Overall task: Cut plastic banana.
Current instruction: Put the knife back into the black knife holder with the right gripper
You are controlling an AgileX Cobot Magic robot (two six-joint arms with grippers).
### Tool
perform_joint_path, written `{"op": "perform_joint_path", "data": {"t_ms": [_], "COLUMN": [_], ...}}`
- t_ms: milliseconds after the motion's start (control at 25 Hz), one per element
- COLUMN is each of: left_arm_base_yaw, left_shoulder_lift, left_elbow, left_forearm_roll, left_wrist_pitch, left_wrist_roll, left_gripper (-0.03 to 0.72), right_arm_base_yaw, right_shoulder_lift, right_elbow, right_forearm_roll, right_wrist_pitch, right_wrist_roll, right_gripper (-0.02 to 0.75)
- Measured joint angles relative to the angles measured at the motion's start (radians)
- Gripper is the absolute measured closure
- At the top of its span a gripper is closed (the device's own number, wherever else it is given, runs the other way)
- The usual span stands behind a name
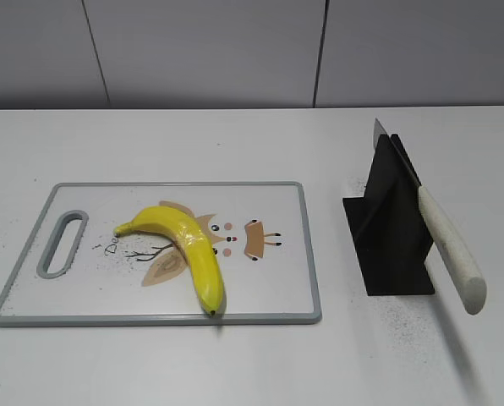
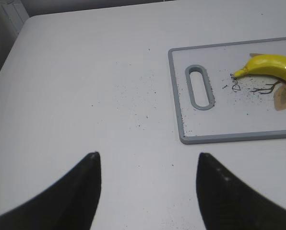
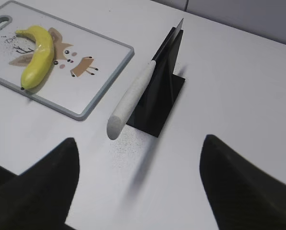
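Exterior view, banana (image 1: 187, 248) on cutting board (image 1: 273, 315), scrawl beside it unreadable, both jaws wide apart, empty

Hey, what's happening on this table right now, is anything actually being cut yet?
Not yet. The banana lies whole on the cutting board, and the knife rests in its black stand to the right of the board, handle sticking out. Neither arm holds anything: the left tool hangs open over bare table left of the board, and the right tool is open, facing the knife handle.
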State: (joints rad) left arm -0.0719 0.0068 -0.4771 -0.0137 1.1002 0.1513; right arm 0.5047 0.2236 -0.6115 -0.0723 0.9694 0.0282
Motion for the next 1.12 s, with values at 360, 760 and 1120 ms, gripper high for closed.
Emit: {"op": "perform_joint_path", "data": {"t_ms": [360,760,1120], "left_arm_base_yaw": [0.000,0.000,0.000], "left_shoulder_lift": [0.000,0.000,0.000], "left_elbow": [0.000,0.000,0.000], "left_forearm_roll": [0.000,0.001,0.001], "left_wrist_pitch": [0.000,-0.001,-0.001], "left_wrist_roll": [0.000,0.000,0.000], "left_gripper": [0.103,0.103,0.103], "right_arm_base_yaw": [0.000,0.000,-0.090], "right_shoulder_lift": [-0.156,-0.194,-0.229], "right_elbow": [0.100,0.111,0.111], "right_forearm_roll": [0.072,0.072,0.072], "right_wrist_pitch": [0.093,0.086,0.084], "right_wrist_roll": [-0.007,-0.007,-0.007], "right_gripper": [0.146,0.155,0.156]}}
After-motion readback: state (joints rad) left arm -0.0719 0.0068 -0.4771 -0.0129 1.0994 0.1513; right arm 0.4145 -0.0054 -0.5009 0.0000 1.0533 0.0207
